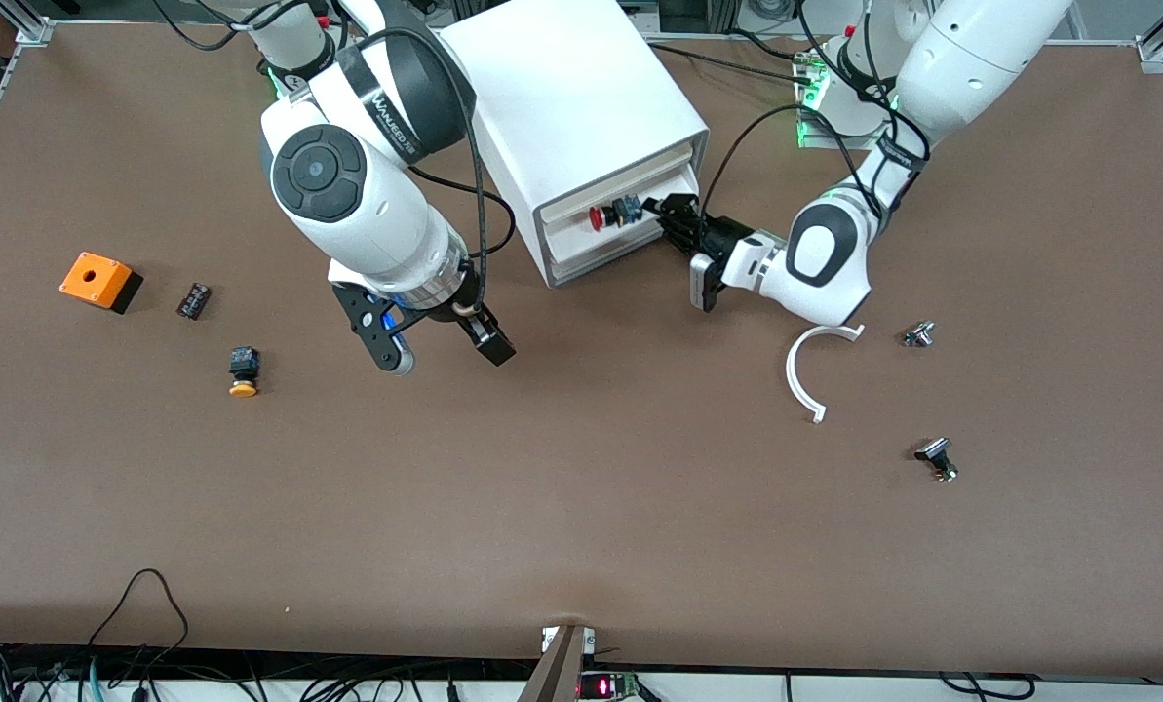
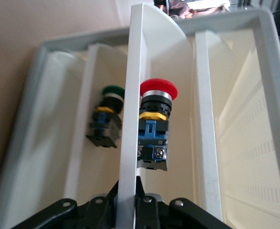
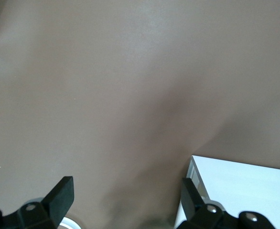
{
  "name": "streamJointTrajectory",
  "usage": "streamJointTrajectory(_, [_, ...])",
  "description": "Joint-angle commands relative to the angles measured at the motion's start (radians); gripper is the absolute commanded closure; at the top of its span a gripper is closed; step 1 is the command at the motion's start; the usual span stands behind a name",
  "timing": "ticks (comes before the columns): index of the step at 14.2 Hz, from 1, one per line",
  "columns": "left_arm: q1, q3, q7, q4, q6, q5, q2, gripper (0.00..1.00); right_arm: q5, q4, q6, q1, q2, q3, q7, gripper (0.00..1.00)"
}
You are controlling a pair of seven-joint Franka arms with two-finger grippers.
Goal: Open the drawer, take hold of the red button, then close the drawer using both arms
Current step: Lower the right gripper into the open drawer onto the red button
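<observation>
**Clerk:** Drawer (image 1: 608, 216), item one. Jaws first: how did the left gripper (image 1: 661, 216) stand?

**Keeper:** Its jaws were closed on the drawer's thin white front edge, at the end toward the left arm. The drawer, second from the top of the white cabinet (image 1: 581, 107), stood pulled out a little way. The button (image 1: 613, 214), red-capped, lay inside it on its side, just beside the gripper. In the left wrist view a green-capped button (image 2: 106, 117) showed in the drawer beneath.

**Clerk:** And the right gripper (image 1: 430, 336)?

**Keeper:** Jaws spread wide and empty, over bare desk (image 1: 581, 507) just clear of the cabinet front, waiting.

**Clerk:** Step in hand?

**Keeper:** Opening, by my judgement. Next the left should draw the drawer out farther, so that the right can come down over the red cap. The yellow-capped button (image 1: 243, 371) and orange box (image 1: 96, 279), out toward the right arm's end, were no part of it.
</observation>
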Motion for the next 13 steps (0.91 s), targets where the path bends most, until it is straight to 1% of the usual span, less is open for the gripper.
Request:
streamJointTrajectory(1, [0.015, 0.032, -0.089, 0.171, -0.022, 0.145, 0.061, 1.00, 0.013, 0.083, -0.001, 0.021, 0.050, -0.001, 0.054, 0.01])
streamJointTrajectory(4, [0.029, 0.055, -0.158, 0.324, -0.100, 0.249, 0.144, 1.00, 0.013, 0.133, 0.025, 0.053, 0.083, -0.001, 0.121, 0.01])
streamJointTrajectory(6, [0.038, 0.083, -0.164, 0.395, -0.126, 0.297, 0.177, 1.00, 0.013, 0.136, 0.072, 0.084, 0.094, -0.003, 0.176, 0.01])
streamJointTrajectory(10, [0.041, 0.118, -0.162, 0.450, -0.127, 0.308, 0.201, 1.00, 0.011, 0.137, 0.192, 0.166, 0.143, -0.003, 0.284, 0.01])
streamJointTrajectory(13, [0.041, 0.120, -0.166, 0.472, -0.124, 0.313, 0.221, 1.00, 0.011, 0.137, 0.249, 0.219, 0.181, -0.006, 0.301, 0.01])
